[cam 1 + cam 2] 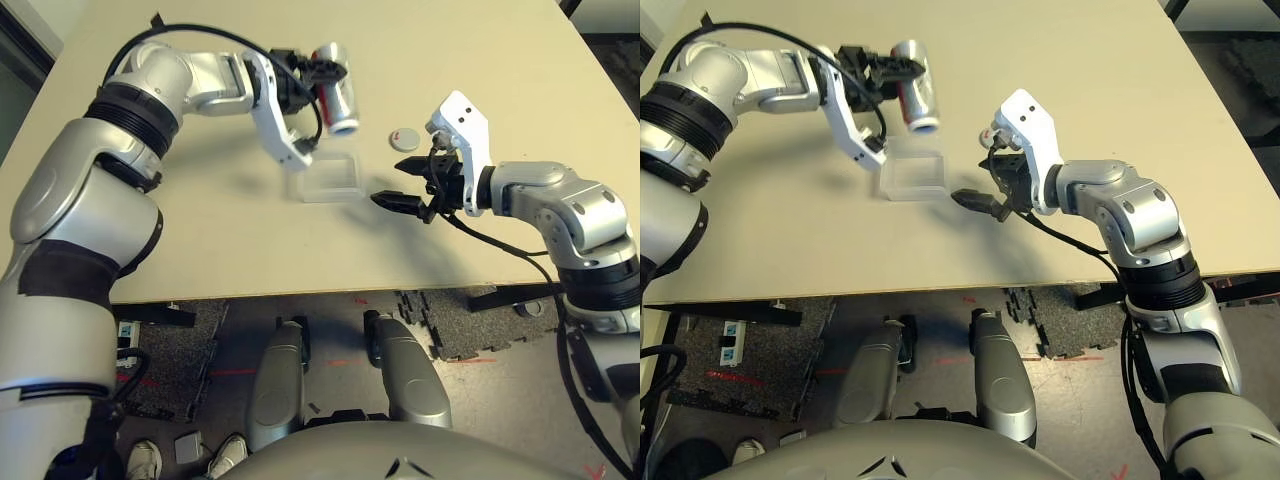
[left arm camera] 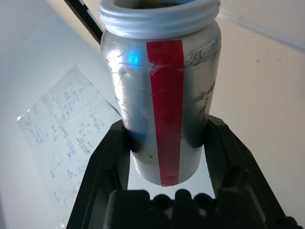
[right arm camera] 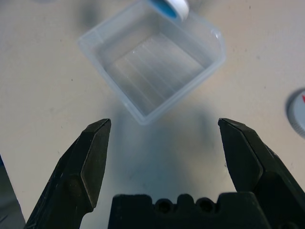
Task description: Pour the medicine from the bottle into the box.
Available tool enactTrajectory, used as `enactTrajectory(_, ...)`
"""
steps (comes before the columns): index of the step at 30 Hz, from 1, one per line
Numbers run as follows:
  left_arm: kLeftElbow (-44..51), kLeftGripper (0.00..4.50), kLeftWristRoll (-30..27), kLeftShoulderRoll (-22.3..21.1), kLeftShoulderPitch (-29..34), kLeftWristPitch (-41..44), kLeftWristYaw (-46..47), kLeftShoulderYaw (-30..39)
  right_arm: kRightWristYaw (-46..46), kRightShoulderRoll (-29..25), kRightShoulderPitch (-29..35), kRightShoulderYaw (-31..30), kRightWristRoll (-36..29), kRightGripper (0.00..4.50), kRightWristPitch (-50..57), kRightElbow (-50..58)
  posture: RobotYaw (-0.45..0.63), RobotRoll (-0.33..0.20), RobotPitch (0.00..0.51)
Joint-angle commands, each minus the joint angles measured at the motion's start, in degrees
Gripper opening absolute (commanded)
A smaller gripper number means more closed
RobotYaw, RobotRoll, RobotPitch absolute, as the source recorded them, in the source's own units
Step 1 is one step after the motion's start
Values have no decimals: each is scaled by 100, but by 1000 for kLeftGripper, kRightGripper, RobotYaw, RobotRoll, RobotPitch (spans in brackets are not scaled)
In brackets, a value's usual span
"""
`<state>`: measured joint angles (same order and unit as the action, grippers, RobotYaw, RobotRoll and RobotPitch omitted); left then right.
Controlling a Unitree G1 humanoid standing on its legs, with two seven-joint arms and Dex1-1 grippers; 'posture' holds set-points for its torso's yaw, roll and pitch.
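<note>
In the upper middle of the left eye view, the left end effector (image 1: 322,72) is clenched on the small silver-grey cylindrical bottle (image 1: 337,88) with a strip of red tape along its side. The bottle is held off the beige bench (image 1: 200,220), lying tilted so that its open white-rimmed mouth points down and toward the robot. In the left wrist view the two black fingers (image 2: 107,162) press the bottle's lower body from either side, and the threaded white rim at the mouth has no cap on it.

Just below the bottle's mouth in the picture, near the frame's centre, the small shallow square clear plastic box (image 1: 329,177) with rounded corners rests flat on the bench. Through its clear walls no contents can be made out. The mouth hangs over the box's far edge, as the right wrist view also shows with the rim (image 3: 167,8) above the far wall of the box.

The right end effector (image 1: 403,190) sits right of centre, just beside the box, its black fingers spread apart and gripping nothing, the tips aimed at the box and not touching it.

A small round grey cap disc (image 1: 405,138) marked in red lies on the bench to the right of the bottle, near the white housing of the right wrist (image 1: 462,122).
</note>
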<state>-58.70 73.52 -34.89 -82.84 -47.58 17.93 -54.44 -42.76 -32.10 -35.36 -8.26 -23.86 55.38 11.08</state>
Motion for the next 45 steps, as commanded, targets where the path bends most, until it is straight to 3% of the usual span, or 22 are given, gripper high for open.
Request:
enactTrajectory(1, -71, 2397, 37, 66, -6, -122, 120, -58, 14, -9, -16, 56, -8, 4500, -48, -15, 5, 0, 172)
enactTrajectory(8, -248, 2397, -64, 88, -5, -77, 56, 42, -13, -15, -51, 44, 1, 4500, -84, -72, 15, 0, 171)
enactTrajectory(12, -561, 2397, -612, 111, 98, -99, -359, 420, -32, -8, -64, 37, -17, 4500, -80, -78, 20, 0, 172)
enactTrajectory(17, -1022, 2397, -2626, 312, 551, -25, -1901, 1891, -92, -52, -67, 34, -33, 4500, -58, -75, 28, 0, 177)
enactTrajectory(22, -1022, 2397, -5306, 919, 1090, 1525, -3844, 4060, -145, -78, -105, 26, -39, 4500, -51, -116, 37, 0, 182)
enactTrajectory(24, -734, 2397, -6314, 1172, 1447, 2259, -3963, 4968, -166, -67, -158, 16, -26, 4500, -51, -179, 42, 0, 185)
enactTrajectory(26, -327, 2397, -6796, 1330, 1781, 2688, -3982, 5403, -185, -71, -175, 22, -26, 4500, -47, -205, 45, 0, 187)
enactTrajectory(34, 971, 2397, -7644, 1766, 2856, 3998, -3463, 6196, -25, 16, -298, 158, 15, 4500, -103, -456, 53, 0, 194)
enactTrajectory(45, 793, 2397, -8016, 1896, 3220, 4601, -2859, 6694, 540, 292, -523, 587, 136, 4500, -345, -965, 43, 0, 200)
